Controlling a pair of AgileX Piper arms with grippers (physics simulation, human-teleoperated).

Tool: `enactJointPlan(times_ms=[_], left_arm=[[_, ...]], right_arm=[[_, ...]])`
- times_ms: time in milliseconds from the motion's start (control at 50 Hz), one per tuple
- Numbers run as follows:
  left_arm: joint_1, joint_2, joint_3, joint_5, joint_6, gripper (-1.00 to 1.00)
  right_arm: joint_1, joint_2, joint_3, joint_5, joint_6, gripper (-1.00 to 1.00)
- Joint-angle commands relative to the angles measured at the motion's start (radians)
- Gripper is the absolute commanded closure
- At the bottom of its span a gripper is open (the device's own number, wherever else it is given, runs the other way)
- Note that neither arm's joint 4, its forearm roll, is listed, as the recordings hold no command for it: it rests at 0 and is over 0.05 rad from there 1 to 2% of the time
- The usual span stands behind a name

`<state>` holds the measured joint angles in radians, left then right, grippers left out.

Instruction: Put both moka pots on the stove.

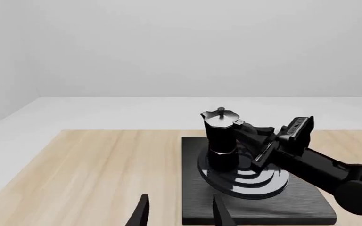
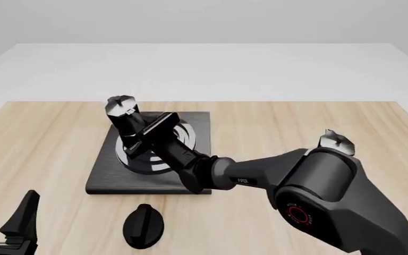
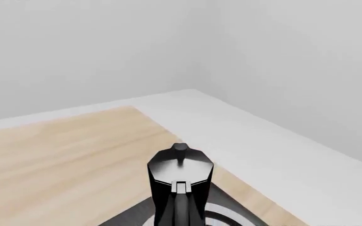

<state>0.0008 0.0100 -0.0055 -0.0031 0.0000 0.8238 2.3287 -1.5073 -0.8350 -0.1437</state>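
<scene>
Standing on the stove, a moka pot in the right pincer's clench; left pincer released.

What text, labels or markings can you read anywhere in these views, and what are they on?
Small white lettering on the right arm's forearm, front view: too small to read.
Red ring emblem on the right arm's base joint: a symbol, no legible characters.
Moka pot, stove, black knob, table: no text visible.
Both wrist views: nothing readable.
</scene>
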Motion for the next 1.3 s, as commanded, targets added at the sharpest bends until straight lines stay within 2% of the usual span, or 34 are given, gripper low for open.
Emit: enactJointPlan(times_ms=[20,420,1300], left_arm=[[0.000,0.000,0.000,0.000,0.000,-1.00],[0.000,0.000,0.000,0.000,0.000,-1.00],[0.000,0.000,0.000,0.000,0.000,-1.00]], right_arm=[[-0.007,-0.012,-0.018,-0.014,0.009,1.00],[-0.019,0.004,0.008,-0.035,0.039,1.00],[-0.036,0.030,-0.022,0.014,0.066,1.00]])
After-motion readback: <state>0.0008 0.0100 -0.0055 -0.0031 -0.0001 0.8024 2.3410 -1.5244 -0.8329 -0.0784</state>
